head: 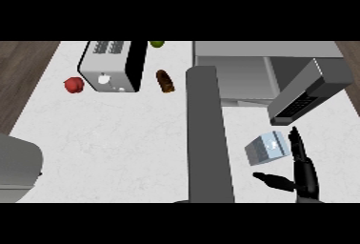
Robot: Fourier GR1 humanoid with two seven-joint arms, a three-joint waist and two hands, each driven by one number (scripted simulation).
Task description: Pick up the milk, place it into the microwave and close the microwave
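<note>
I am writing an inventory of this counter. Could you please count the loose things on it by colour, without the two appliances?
Red: 1, the red item left of the toaster
Green: 1, the green item at the far edge
Brown: 1, the brown item
Pale blue: 1, the milk carton near the microwave
Total: 4

text: none legible | milk carton [268, 147]: face blurred | microwave [309, 93] keypad: unreadable

Even bright light on counter [126, 138]; faint soft shadows; slightly blurry.
</note>
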